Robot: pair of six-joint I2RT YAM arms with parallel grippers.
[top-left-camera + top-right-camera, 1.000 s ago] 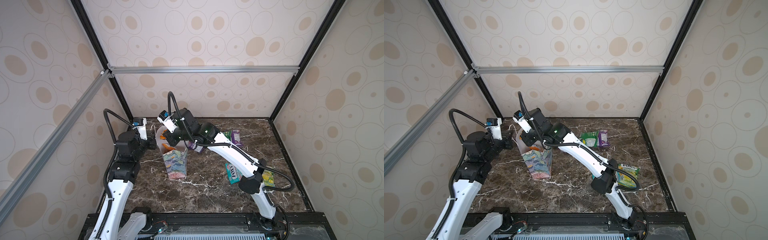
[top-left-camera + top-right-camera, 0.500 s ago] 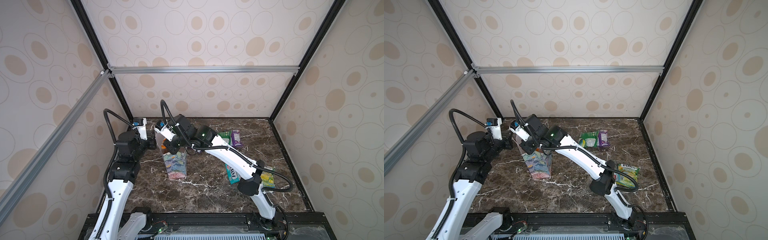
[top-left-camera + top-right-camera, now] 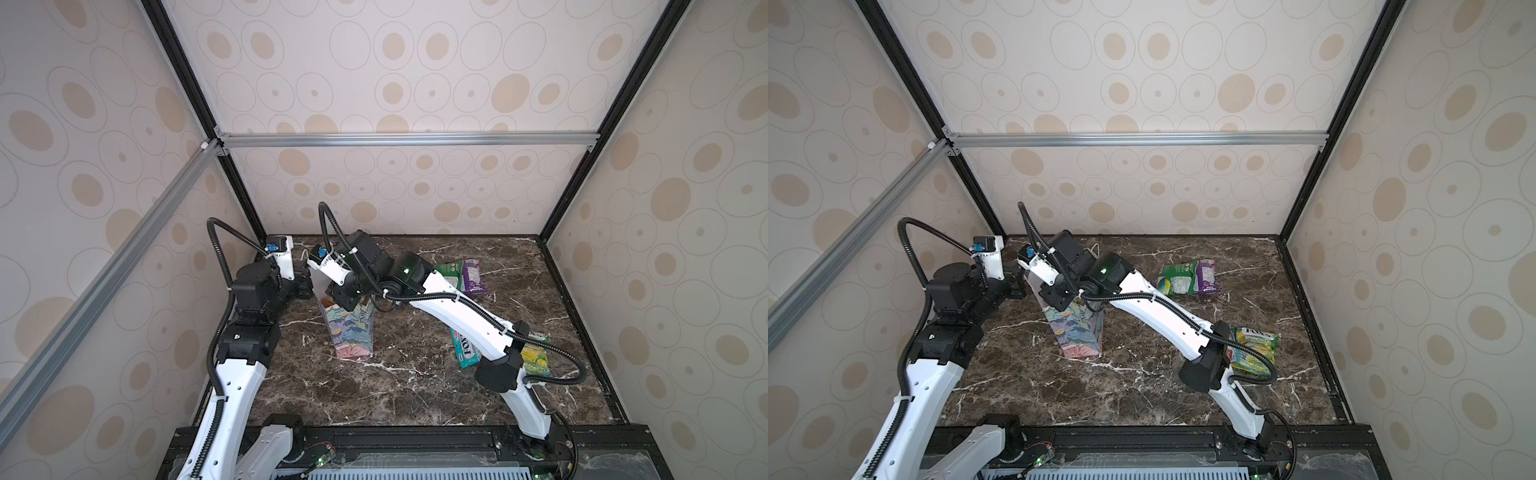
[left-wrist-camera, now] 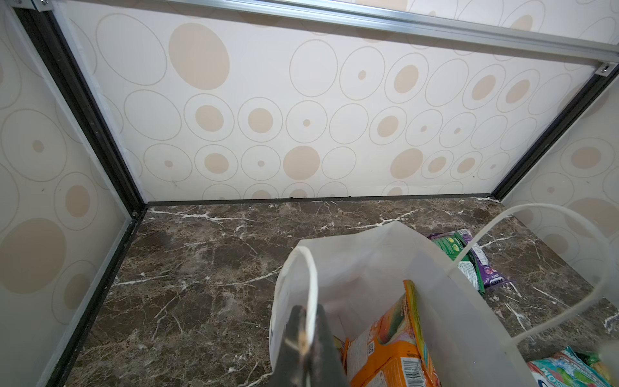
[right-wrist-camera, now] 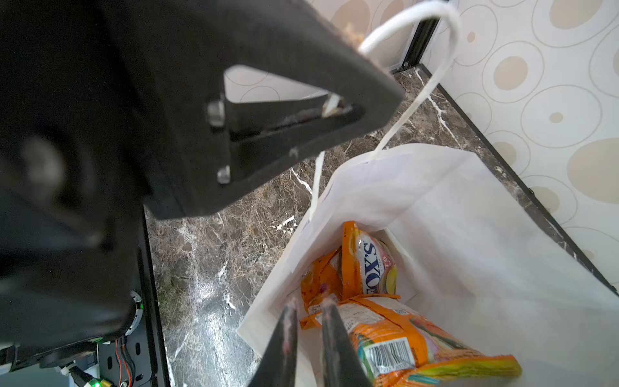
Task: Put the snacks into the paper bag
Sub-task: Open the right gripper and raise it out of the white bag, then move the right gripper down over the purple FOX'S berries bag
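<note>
1. Paper bag (image 3: 353, 332) standing mid-left on marble tabletop (image 3: 415, 386), mouth open, white inside.
2. L gripper (image 4: 306, 313) pinched tight on paper bag's cord handle (image 4: 310, 278), right at the rim.
3. R gripper (image 5: 308, 301) pointing down into the mouth, fingers a slim gap apart, nothing btwn them.
4. Inside: FOX'S orange packet (image 5: 371, 264) on edge vs the wall; barcode orange packet (image 5: 412, 338) lying just beneath the R fingertips.
5. Out on the table: green packet (image 3: 1173, 282) touching purple packet (image 3: 1208, 276) near the back; teal packet (image 3: 463, 353) & yellow-green packet (image 3: 1254, 345) by R arm's elbow.
</note>
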